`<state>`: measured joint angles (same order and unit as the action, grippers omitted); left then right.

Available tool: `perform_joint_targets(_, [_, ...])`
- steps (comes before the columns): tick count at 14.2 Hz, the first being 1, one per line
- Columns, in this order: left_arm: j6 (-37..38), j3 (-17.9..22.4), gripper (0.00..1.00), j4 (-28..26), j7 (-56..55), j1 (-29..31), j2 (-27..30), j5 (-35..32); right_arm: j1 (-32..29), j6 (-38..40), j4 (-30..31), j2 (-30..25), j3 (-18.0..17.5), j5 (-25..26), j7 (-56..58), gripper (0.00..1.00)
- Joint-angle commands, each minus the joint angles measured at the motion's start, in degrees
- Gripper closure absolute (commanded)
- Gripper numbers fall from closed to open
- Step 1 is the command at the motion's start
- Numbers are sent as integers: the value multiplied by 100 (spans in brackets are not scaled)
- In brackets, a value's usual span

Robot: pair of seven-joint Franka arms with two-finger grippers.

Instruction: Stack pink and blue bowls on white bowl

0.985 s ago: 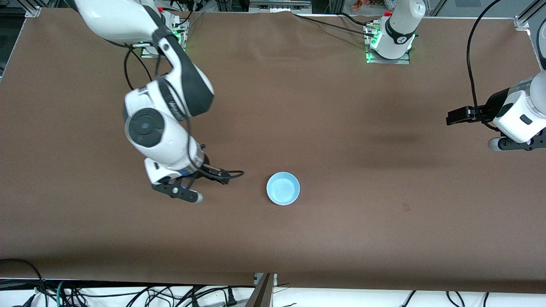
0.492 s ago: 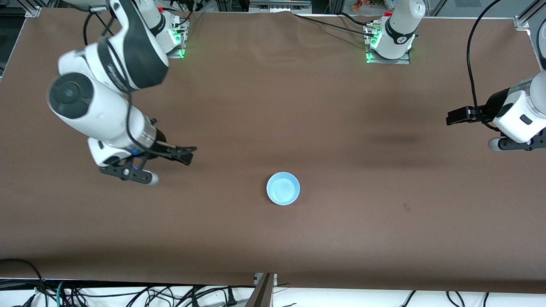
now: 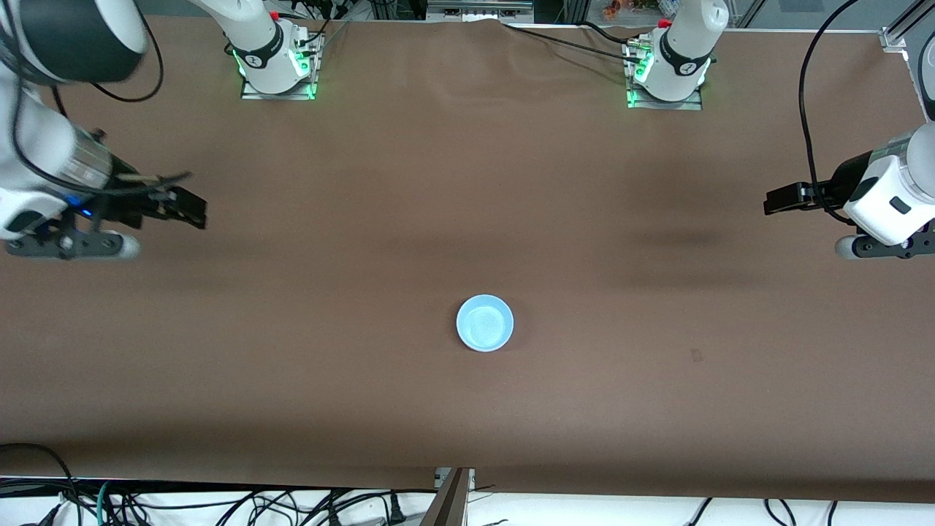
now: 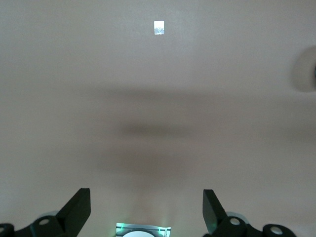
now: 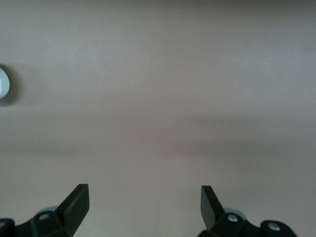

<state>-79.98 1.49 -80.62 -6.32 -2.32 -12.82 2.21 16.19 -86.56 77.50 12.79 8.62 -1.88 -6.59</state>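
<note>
Front view and both wrist views. We see a single blue bowl (image 3: 485, 323) near the middle of the brown table (image 3: 467, 183), upright, round, shallow and glossy, its sky-blue inside catching a pale sheen. No pink or white rim shows in any view, so we cannot tell whether the other bowls sit nested beneath it; if they do, we judge the stack complete.

The right gripper (image 3: 69, 245) hangs over the table's edge at the right arm's end, jaws spread and empty, as its wrist view (image 5: 143, 200) confirms. The left gripper (image 3: 873, 247), on the waiting arm, hangs over the table's edge at the left arm's end, jaws likewise spread and empty (image 4: 146, 210).

Risks, as we judge them: both grippers are well apart from the bowl, so contact is unlikely. A glossy nested stack could sit crooked and slide if the table were jarred, and any return reach that comes in low could clip the rim and scatter it.
</note>
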Motion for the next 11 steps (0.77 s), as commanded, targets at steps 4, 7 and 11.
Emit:
perform_joint_targets(4, [27, 18, 0, 169, 87, -40, -81, -62, -421, -318, 1164, -806, -209, -23, 272, 0])
perform_joint_targets(7, [18, 18, 0, 169, 104, -40, -81, -62, -943, -248, 1013, -673, -747, 55, 588, 0])
perform_joint_targets(11, [18, 26, 0, 169, 122, -40, -81, -62, -934, -300, 1013, -664, -756, 284, 642, 0])
